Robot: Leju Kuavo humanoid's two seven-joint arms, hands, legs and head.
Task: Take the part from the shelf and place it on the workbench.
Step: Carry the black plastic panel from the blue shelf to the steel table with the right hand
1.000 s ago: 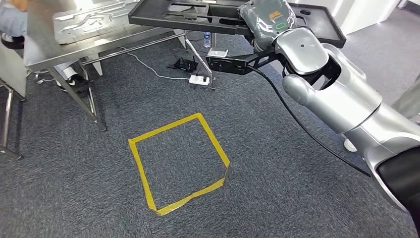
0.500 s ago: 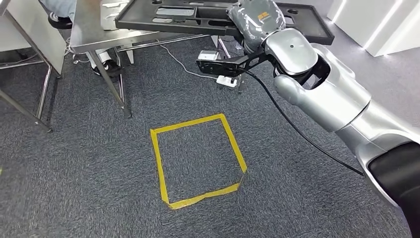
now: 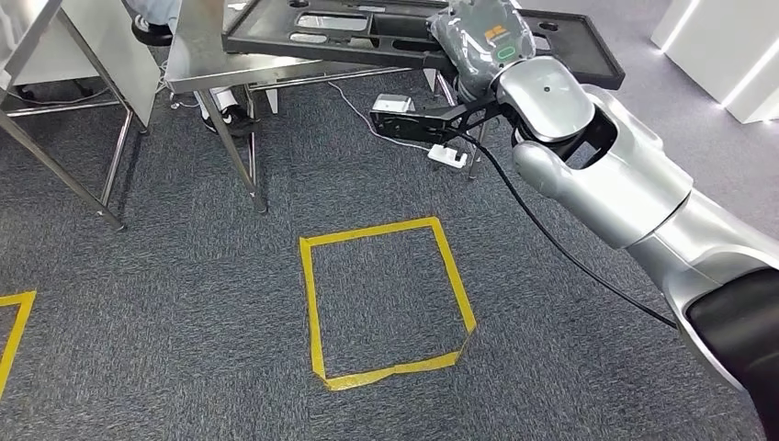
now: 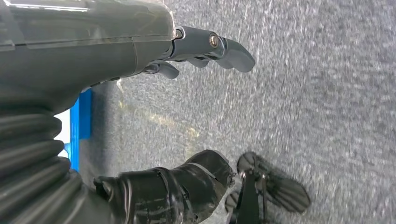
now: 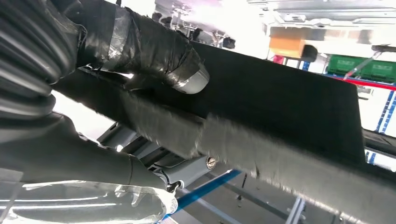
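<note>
The part (image 3: 367,32) is a wide, flat black tray-like frame with cut-outs, held level at the top of the head view. My right hand (image 3: 482,37), in its grey cover, grips the part's near edge. In the right wrist view the thumb (image 5: 159,51) presses on the dark panel (image 5: 289,102) and fingers curl under it. The part's left end hangs over the corner of the steel workbench (image 3: 197,60); I cannot tell whether it touches. My left hand (image 4: 116,42) hangs over the carpet, fingers apart, holding nothing.
A yellow tape square (image 3: 386,303) marks the grey carpet in front of me, and another tape corner (image 3: 14,322) sits at the left edge. A white power strip (image 3: 447,156) and cables lie under the bench. A second steel table (image 3: 55,55) stands left. A person's shoes (image 3: 237,118) stand behind the bench legs.
The camera has moved: the whole floor scene has shifted right and the bench legs have come further into view. My right hand still holds the part in the same way.
</note>
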